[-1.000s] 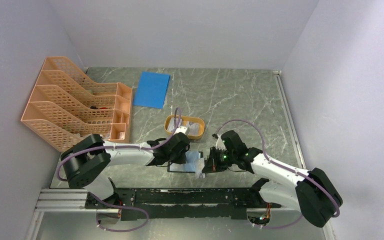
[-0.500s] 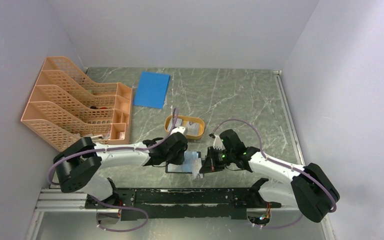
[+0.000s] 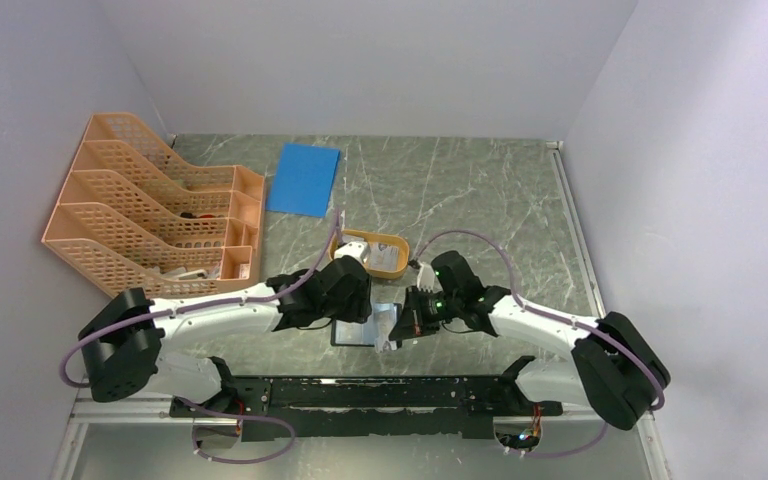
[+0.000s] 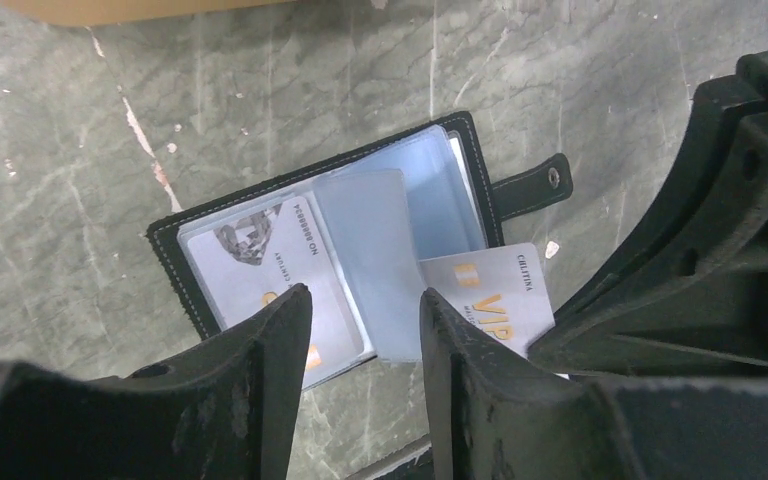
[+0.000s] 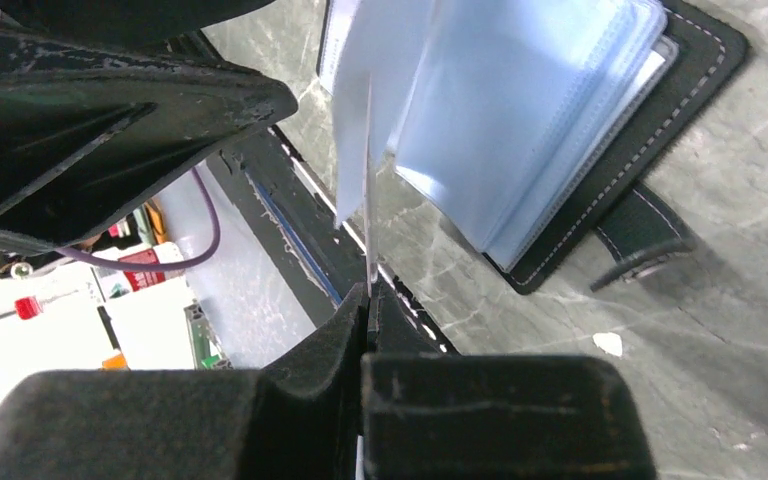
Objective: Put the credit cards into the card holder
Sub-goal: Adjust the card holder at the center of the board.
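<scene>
Soft, even light filled the overhead view; the surface (image 3: 460, 190) showed only faint, soft-edged shadows. The clear pockets of the card holder (image 4: 440, 190) carried a pale sheen in the left wrist view, where the left tool (image 4: 365, 305) looked dark and blurred. The right wrist view blew out white at 8 o'clock.
</scene>
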